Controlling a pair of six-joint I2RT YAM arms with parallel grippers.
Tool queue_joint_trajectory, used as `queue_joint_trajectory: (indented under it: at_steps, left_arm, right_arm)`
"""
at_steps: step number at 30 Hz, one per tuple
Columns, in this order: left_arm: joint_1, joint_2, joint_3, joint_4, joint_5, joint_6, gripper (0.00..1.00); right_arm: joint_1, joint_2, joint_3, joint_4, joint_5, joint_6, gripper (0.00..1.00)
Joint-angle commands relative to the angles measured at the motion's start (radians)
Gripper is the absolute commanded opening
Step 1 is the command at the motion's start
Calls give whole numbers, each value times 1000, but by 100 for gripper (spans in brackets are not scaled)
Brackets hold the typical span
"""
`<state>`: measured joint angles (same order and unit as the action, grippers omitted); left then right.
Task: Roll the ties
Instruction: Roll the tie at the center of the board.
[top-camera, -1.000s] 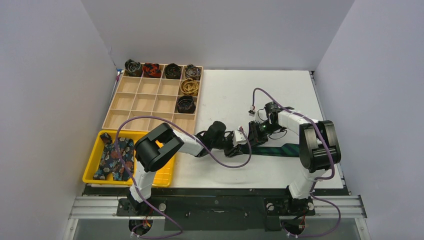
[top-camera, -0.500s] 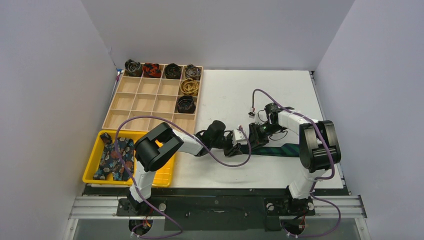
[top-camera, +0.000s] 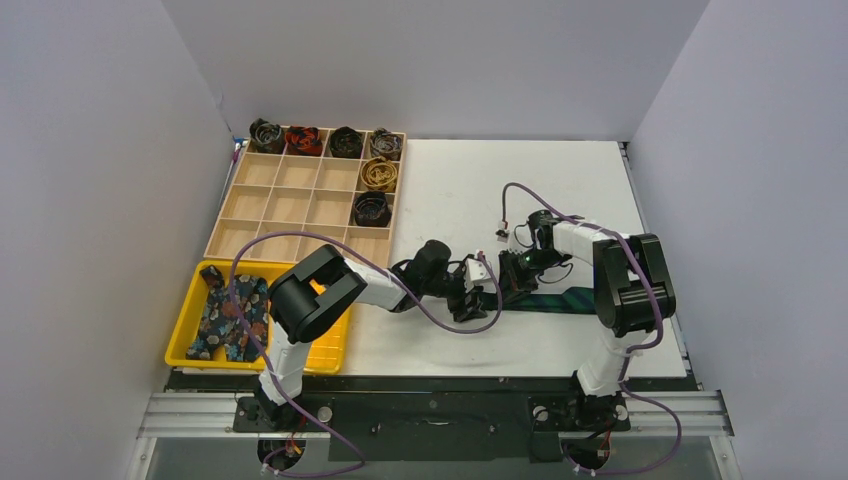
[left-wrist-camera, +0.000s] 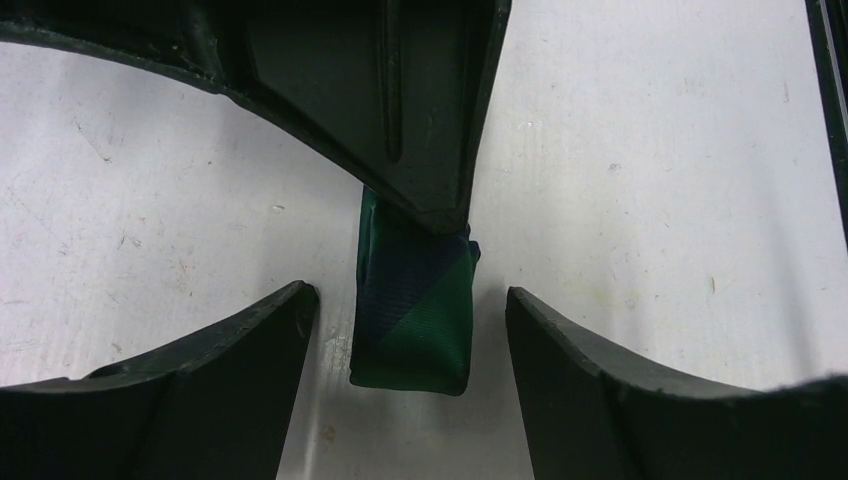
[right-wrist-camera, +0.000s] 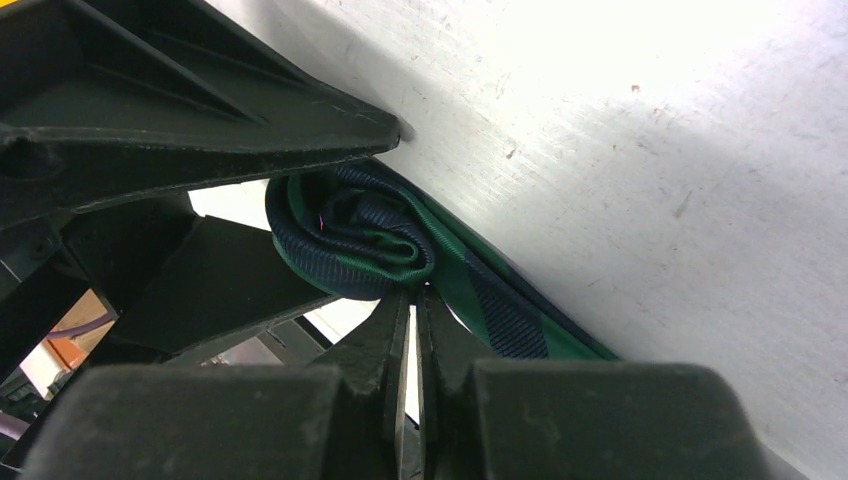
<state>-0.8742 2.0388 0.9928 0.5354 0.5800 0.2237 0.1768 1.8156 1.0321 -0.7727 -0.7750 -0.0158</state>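
The dark green-navy plaid tie lies flat on the white table, its left end rolled into a small coil. My right gripper is shut on the fabric at the coil's edge; in the top view it sits at the tie's left end. My left gripper is open and straddles the coil without touching it; in the top view it faces the right gripper. The right gripper's fingers press down on the tie from above in the left wrist view.
A wooden compartment box stands at the back left, holding several rolled ties such as a gold one and a red one. A yellow tray at the front left holds floral ties.
My right gripper has shifted slightly left and nearer, closer to the left gripper, at the tie's end. The left gripper has barely moved.
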Motion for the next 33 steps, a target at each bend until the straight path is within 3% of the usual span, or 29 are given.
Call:
queue_joint_trajectory:
  at_steps: [1,4,7,13,18,19,20,22,24,33]
  left_arm:
    - [1,10,5,-44,-15,14,69]
    - [-6,30,36,-52,-20,18,65]
    - [-4,41,49,-64,-27,14,47]
    - [5,19,27,-94,8,13,22]
    - [6,18,27,-129,19,0,16]
    - [6,19,26,-129,19,-1,20]
    - [6,18,24,-129,18,-5,33]
    - [10,7,12,-110,9,-18,51]
    - [25,-13,-24,-59,11,-38,60]
    - [49,-41,-87,26,64,13,64]
  right_arm:
    - [-11,6,26,1,8,-21,0]
    - [-15,-1,29,-5,-16,-19,0]
    - [-20,-20,39,-23,-31,-18,0]
    - [-29,-38,47,-44,-13,-23,0]
    - [-30,9,58,-30,54,-25,0]
    - [-29,30,60,-18,72,-20,0]
    - [-29,55,67,-12,82,-18,0]
    - [-28,86,77,-7,100,-16,0]
    - [-28,108,80,-5,119,-18,0]
    - [2,150,87,-21,181,-39,0]
